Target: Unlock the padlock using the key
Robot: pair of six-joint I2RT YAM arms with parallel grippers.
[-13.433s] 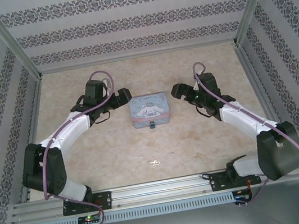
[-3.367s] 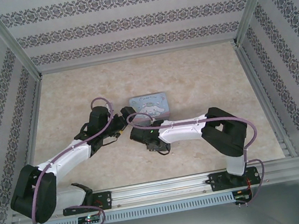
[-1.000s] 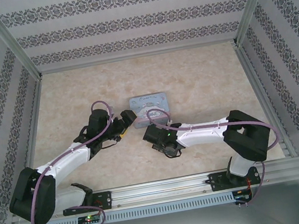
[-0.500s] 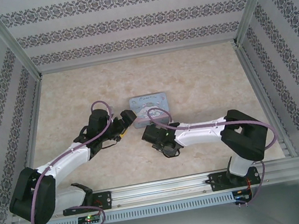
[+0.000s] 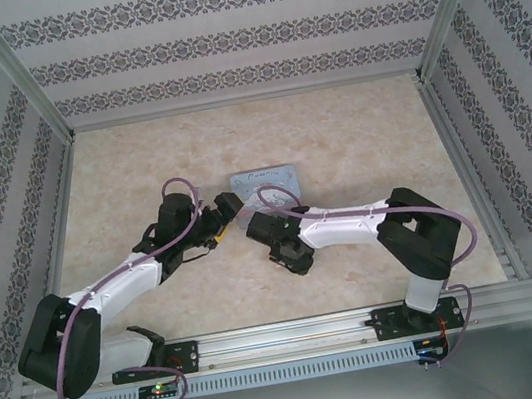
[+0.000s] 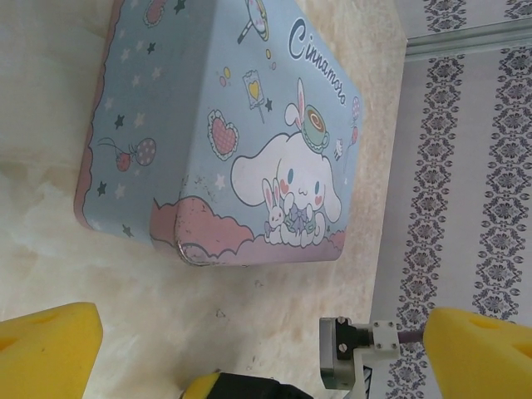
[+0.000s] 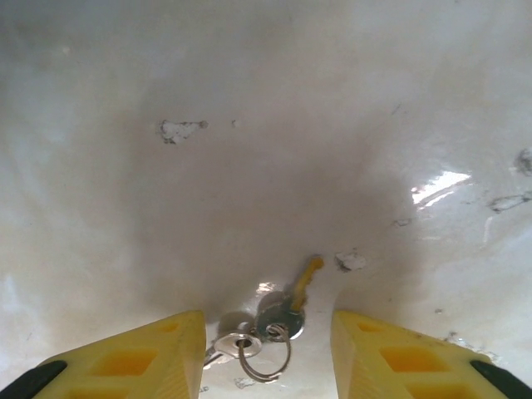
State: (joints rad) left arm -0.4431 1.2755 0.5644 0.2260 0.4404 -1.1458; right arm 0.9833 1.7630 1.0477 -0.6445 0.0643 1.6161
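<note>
My left gripper (image 5: 228,208) is released: in the left wrist view its two yellow fingertips (image 6: 48,349) stand wide apart and grip nothing. The tin (image 6: 249,125) lies flat on the table (image 6: 50,233) beyond the fingertips and apart from both. Its printed lid faces up, and its nearest edge runs roughly across the line of the gap. In the top view the tin (image 5: 264,176) sits just ahead of these fingers. A grey bracket (image 6: 356,353) with a cable on my right arm stands low in the gap, nearer one fingertip than the other. My right gripper (image 5: 255,230) points down at the table just in front of the tin, near the left gripper but apart from it. It is closing: in the right wrist view its two yellow fingers (image 7: 133,357) are drawing together. The key (image 7: 287,312) lies flat on the table between them, roughly centred in the gap, and neither finger touches it. Its head is level with the fingertips and its pale gold blade points away, past the tips. A thin ring (image 7: 264,356) passes through the head and lies back toward the gripper body. A second small silvery piece sits on the ring.
</note>
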